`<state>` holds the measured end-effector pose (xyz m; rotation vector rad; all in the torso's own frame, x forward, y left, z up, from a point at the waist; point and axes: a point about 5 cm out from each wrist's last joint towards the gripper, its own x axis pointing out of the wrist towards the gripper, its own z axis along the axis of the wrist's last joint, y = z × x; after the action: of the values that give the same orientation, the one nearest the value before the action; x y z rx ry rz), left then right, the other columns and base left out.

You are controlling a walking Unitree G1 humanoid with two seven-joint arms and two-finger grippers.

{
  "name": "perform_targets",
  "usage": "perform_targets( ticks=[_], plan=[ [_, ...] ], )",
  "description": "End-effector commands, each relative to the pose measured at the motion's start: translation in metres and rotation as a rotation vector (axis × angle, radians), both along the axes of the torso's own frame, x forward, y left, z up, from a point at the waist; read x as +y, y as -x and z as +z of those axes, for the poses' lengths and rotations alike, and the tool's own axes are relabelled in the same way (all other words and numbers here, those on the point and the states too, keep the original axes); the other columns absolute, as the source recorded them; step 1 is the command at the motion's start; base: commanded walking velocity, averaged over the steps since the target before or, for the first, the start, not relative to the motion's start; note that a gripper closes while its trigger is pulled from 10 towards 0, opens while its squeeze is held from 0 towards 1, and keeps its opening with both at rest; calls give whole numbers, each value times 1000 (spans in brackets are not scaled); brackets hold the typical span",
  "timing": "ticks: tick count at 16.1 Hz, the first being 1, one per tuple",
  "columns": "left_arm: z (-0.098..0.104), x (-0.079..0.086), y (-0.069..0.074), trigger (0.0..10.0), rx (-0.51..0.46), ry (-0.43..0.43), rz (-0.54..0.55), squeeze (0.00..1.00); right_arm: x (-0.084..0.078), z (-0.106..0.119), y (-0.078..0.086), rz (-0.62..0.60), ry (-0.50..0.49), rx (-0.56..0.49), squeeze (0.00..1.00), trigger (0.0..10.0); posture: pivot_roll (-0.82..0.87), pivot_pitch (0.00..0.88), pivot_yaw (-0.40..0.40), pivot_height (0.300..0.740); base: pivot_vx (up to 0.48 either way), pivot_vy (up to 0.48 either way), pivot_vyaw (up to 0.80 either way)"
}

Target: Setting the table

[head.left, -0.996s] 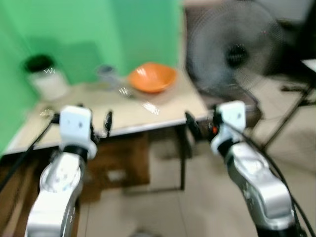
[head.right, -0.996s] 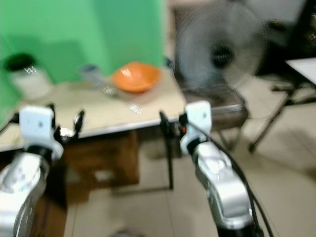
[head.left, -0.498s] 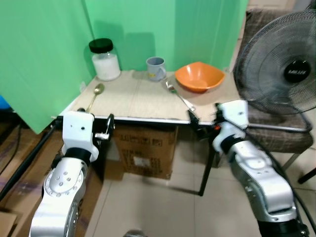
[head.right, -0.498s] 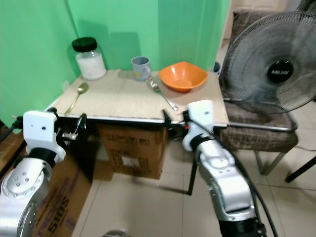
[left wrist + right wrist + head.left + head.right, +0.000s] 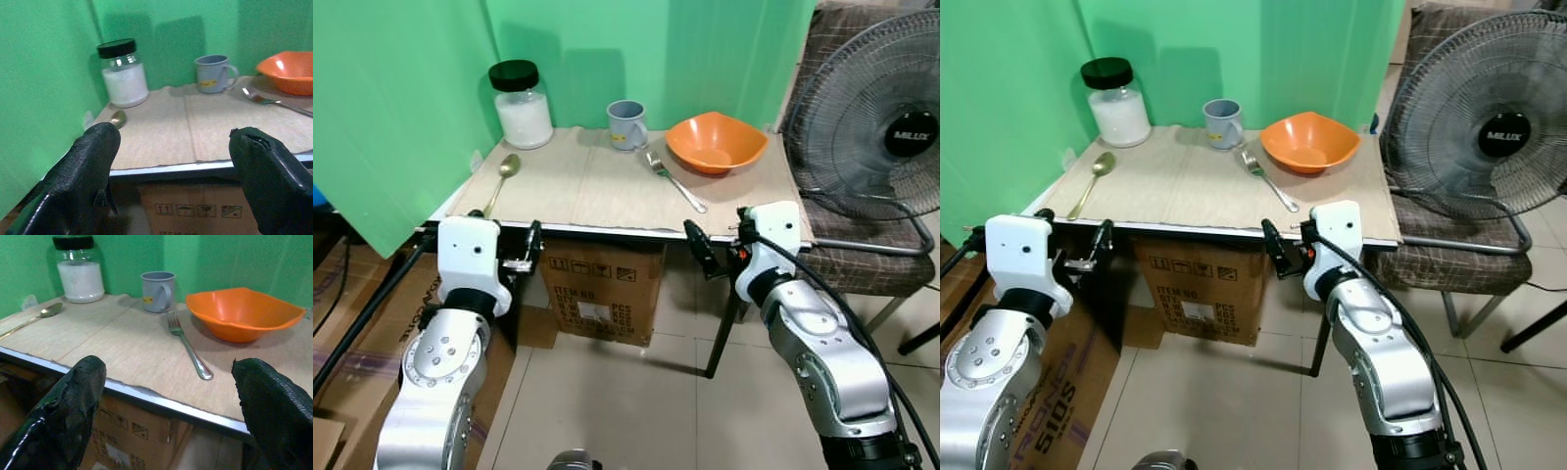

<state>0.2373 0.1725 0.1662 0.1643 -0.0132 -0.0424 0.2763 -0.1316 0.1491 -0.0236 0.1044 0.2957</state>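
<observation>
Once the camera steadied, the table [image 5: 607, 201] sat nearer; both grippers, left [image 5: 176, 166] and right [image 5: 168, 404], hung wide, probably about to reach.

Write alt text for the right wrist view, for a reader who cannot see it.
Seen between the right gripper's open jaws, a table holds an orange bowl, with a fork beside it. Behind stand a grey mug and a lidded jar; a spoon lies near the jar.
</observation>
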Motion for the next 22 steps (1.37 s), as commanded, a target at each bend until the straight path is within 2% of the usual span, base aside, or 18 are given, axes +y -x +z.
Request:
perform_targets(
  ticks=[1, 7, 15, 17, 20, 22],
  plan=[
    [0, -3, -2, 10000, -8, -8, -26, 0, -2, 4, -3, -7, 10, -21, 1000, 10000, 124, 0, 39, 740, 334, 0, 481],
    [0, -5, -4, 10000, -15, 9, -29, 0, -2, 9, -6, -14, 15, -41, 1000, 10000, 113, 0, 39, 740, 381, 0, 486],
    [-2, -8, -2, 10000, -12, 18, -32, 0, -4, 10, -10, 6, 3, -24, 1000, 10000, 106, 0, 18, 740, 400, 0, 0],
    [-1, -12, -6, 10000, -23, 4, -47, 0, -1, 10, -11, 69, 2, -10, 1000, 10000, 108, 0, -4, 740, 362, 0, 0],
    [1, -14, -4, 10000, -31, 74, -23, 0, 5, 19, -9, 186, 39, -39, 1000, 10000, 85, 0, -17, 740, 0, 0, 0],
    [-1, -13, -1, 10000, -24, 61, -22, 0, 6, 21, -6, 203, 52, -51, 1000, 10000, 84, 9, -8, 740, 0, 0, 0]
  ],
)
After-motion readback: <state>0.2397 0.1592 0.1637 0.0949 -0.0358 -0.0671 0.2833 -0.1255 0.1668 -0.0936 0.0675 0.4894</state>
